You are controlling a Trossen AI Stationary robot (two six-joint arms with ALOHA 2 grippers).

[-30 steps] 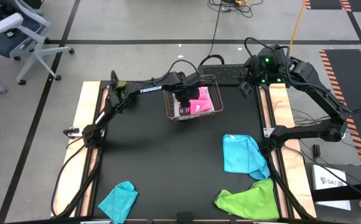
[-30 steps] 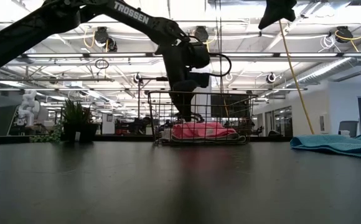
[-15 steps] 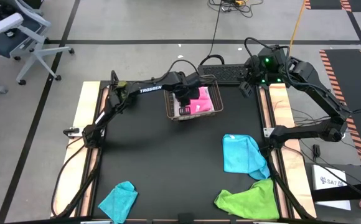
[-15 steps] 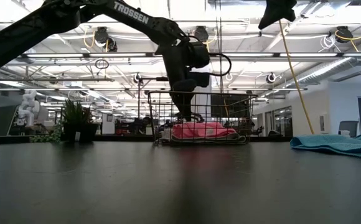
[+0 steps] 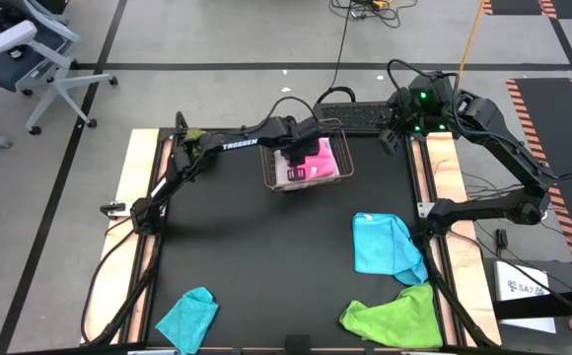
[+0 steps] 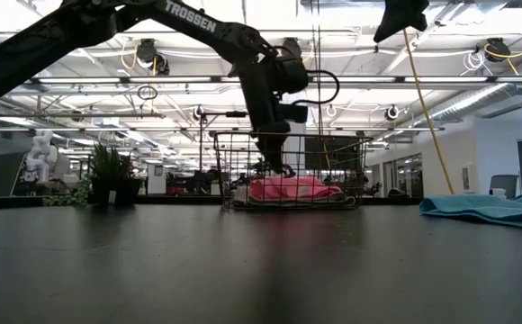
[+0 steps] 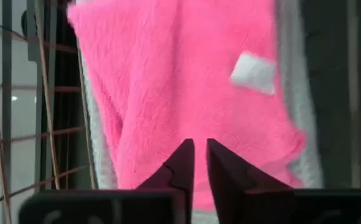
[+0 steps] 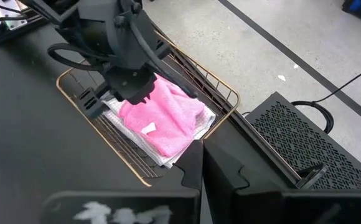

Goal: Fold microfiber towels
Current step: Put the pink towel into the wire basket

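Grey floor (image 5: 227, 39), crossed by black tape lines, surrounding the black-topped table (image 5: 266, 256) with pale wooden side edges. An office chair (image 5: 25, 49) is standing at the upper left. Cables (image 5: 365, 10) are trailing across the floor. Ceiling light strips (image 6: 477, 85) are glowing over the hall; a potted plant (image 6: 110, 175) is standing beyond the table.

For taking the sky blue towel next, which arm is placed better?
Probably the right: the sky blue towel lies on its side of the table, while the left gripper hangs over the basket.
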